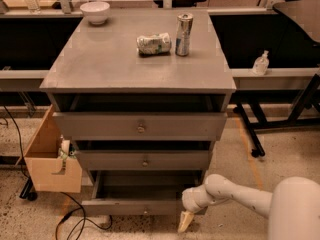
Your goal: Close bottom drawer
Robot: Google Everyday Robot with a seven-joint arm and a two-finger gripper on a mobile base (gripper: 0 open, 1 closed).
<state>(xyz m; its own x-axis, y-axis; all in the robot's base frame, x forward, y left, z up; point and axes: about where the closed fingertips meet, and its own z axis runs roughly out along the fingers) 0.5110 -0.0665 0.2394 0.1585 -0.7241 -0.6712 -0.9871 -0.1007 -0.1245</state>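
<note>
The bottom drawer [135, 206] is the lowest, slimmest grey front of the three and stands pulled out, showing its shallow tray [145, 186] and a small round knob [145, 211]. My gripper [186, 220] is at the drawer front's right end, low near the floor, with a pale fingertip [185, 222] pointing down. The white arm [235, 196] reaches in from the lower right.
Middle drawer [145, 160] and top drawer [140, 126] sit above, slightly open. On the cabinet top: a white bowl [95, 11], a crushed can [154, 43], an upright can [183, 28]. A cardboard box [50, 156] stands on the left; cables [75, 224] lie on the floor.
</note>
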